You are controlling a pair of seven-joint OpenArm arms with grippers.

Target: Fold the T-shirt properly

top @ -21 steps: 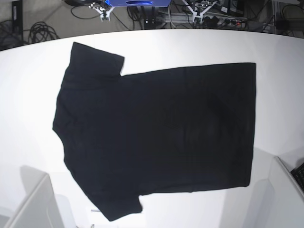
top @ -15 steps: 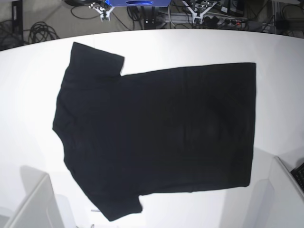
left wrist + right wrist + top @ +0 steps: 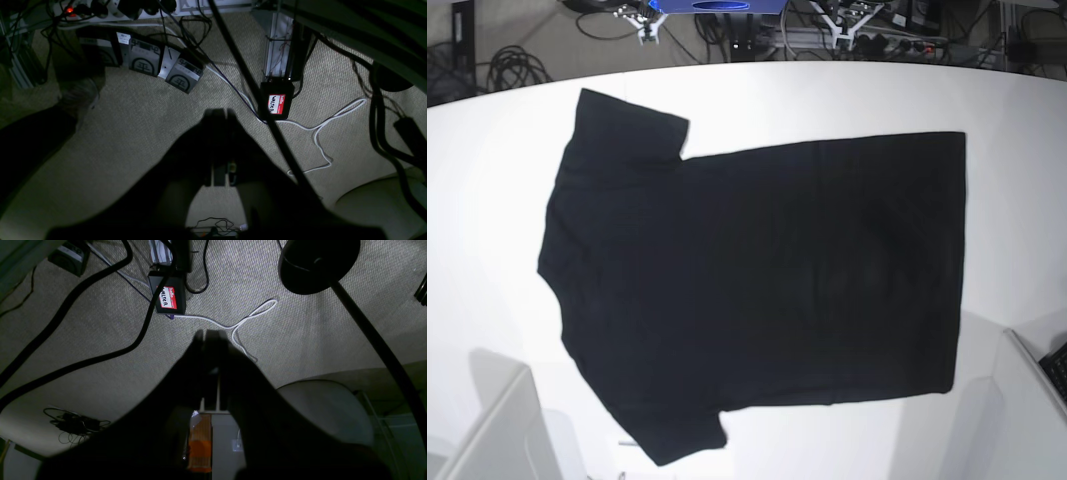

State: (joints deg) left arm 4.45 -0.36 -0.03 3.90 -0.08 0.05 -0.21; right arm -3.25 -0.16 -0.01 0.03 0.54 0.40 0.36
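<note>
The black T-shirt (image 3: 757,280) lies spread flat on the white tabletop (image 3: 487,220), plain side up, collar end toward the base view's left. Neither arm reaches it. The left gripper (image 3: 220,115) fingers are pressed together, empty, above carpet (image 3: 133,133); the right gripper (image 3: 210,335) fingers likewise, a name-tagged box (image 3: 168,296) beyond them.

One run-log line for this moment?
T-shirt: flat, unfolded on table | left pincer: shut, empty | right pincer: shut, empty
</note>
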